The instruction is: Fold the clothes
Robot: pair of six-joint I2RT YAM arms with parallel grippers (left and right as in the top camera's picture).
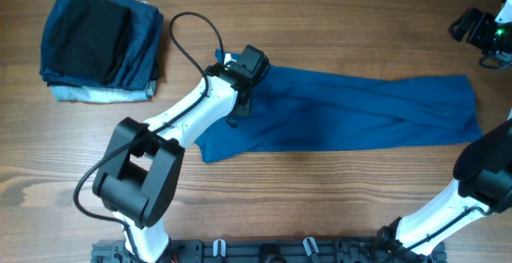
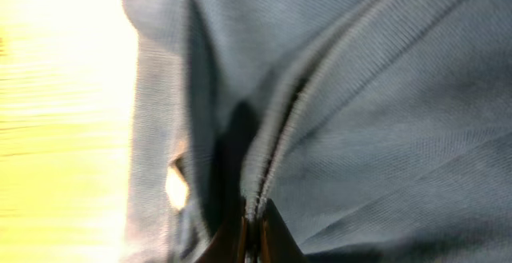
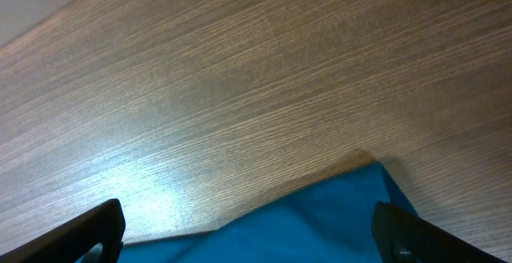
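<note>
The shirt [image 1: 360,107] lies stretched sideways across the table [image 1: 320,23], from the middle out to my right. 1 stack of folded garments [image 1: 100,47] sits on the table at the far left, well apart from the shirt. My left pincer [image 1: 242,99] rests on the shirt's left end. My right pincer [image 1: 474,29] hangs just beyond the shirt's far right corner, over the table.

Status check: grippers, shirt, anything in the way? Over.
Left gripper shut on shirt near its left end. Right gripper open, empty. Shirt stretched along table. Folded stack apart, no obstruction.
</note>
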